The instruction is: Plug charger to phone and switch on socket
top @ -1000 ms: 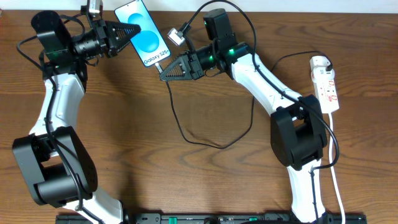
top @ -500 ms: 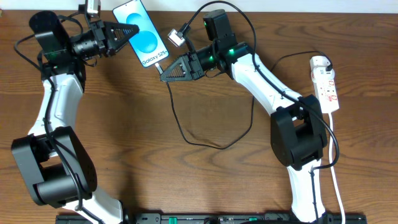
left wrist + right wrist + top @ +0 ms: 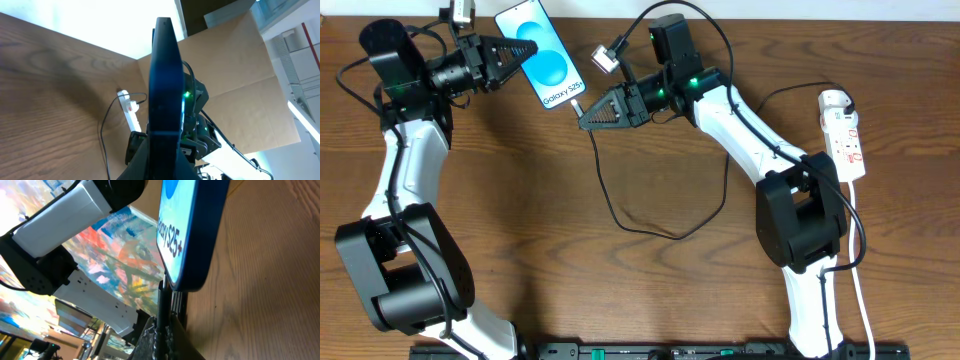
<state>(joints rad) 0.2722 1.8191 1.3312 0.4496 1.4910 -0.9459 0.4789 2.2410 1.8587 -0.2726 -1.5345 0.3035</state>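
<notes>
My left gripper (image 3: 523,46) is shut on the phone (image 3: 544,57) and holds it tilted above the table's far left. Its blue screen faces up. In the left wrist view the phone (image 3: 165,75) is edge-on between the fingers (image 3: 162,147). My right gripper (image 3: 585,115) is shut on the charger's plug end. The thin black cable (image 3: 620,222) loops over the table behind it. In the right wrist view the plug tip (image 3: 162,287) stands just below the phone's bottom edge (image 3: 192,240), between my fingers (image 3: 162,327). I cannot tell if they touch. The socket (image 3: 848,138) lies at the far right.
A white adapter (image 3: 834,100) sits at the power strip's far end, and the strip's white cord (image 3: 860,290) runs down the right side. The strip also shows in the left wrist view (image 3: 131,107). The brown wooden table (image 3: 570,280) lies below both arms.
My left gripper has carried the phone a little left, away from the plug tip. The right gripper has barely moved.
</notes>
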